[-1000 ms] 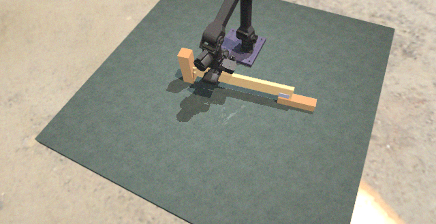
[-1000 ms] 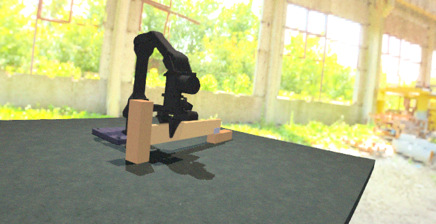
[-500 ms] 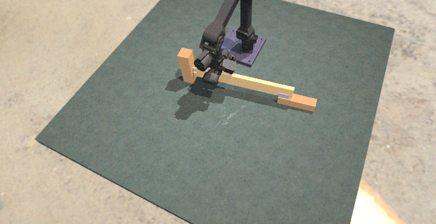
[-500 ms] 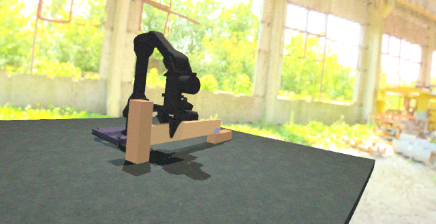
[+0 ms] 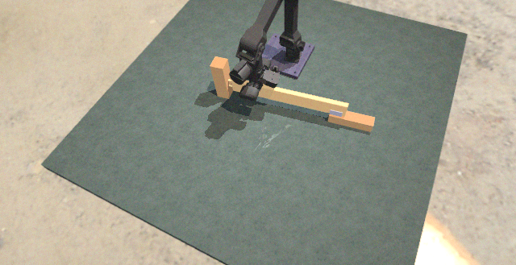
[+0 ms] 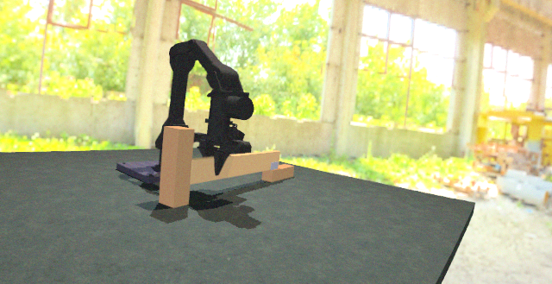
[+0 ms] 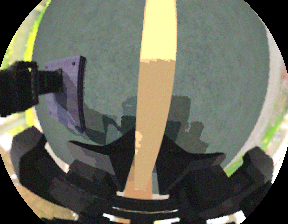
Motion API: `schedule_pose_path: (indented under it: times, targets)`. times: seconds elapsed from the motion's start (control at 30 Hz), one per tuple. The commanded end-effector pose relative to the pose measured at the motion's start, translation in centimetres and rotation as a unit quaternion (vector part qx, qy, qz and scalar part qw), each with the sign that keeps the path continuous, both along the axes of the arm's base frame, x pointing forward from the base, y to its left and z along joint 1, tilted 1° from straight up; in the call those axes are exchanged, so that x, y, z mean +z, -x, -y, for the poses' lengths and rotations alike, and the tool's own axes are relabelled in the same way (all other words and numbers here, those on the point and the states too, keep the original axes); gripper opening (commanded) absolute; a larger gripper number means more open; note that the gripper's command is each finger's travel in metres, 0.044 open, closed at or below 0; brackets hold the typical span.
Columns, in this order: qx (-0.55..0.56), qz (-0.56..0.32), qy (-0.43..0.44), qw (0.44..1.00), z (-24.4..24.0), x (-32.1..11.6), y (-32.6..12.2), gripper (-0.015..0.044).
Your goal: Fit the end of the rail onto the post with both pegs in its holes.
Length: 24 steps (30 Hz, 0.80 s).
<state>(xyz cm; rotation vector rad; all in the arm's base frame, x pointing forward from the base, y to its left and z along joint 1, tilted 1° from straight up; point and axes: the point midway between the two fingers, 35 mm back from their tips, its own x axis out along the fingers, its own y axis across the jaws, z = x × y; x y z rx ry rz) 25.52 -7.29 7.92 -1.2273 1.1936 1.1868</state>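
The pale rail (image 5: 302, 97) (image 6: 254, 161) (image 7: 157, 90) is raised off the table at its near end and looks about level. Its far end sits at the bluish bracket (image 5: 335, 113) (image 6: 274, 166) on the low footboard block (image 5: 359, 122) (image 6: 282, 173). My gripper (image 5: 260, 87) (image 6: 220, 163) (image 7: 145, 128) is shut on the rail near the post end, a finger on each side. The upright post (image 5: 220, 76) (image 6: 174, 167) stands just beyond the near end. A peg (image 5: 230, 83) shows in a narrow gap between post and rail; how far the pegs sit in the holes is hidden.
The purple base plate (image 5: 304, 61) (image 6: 135, 171) (image 7: 72, 95) of the arm lies on the dark green table (image 5: 201, 168) (image 6: 323, 232), behind the rail in the top view. The arm reaches over the rail from that side.
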Motion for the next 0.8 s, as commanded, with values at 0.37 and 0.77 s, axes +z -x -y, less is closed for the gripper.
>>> schedule_pose_path:
  times: [0.37,0.77]
  targets:
    - [-0.001,0.002,0.0,1.0,0.53,0.14,-0.02,0.0]
    - [-0.001,0.002,0.0,1.0,0.87,0.31,-0.01,0.0]
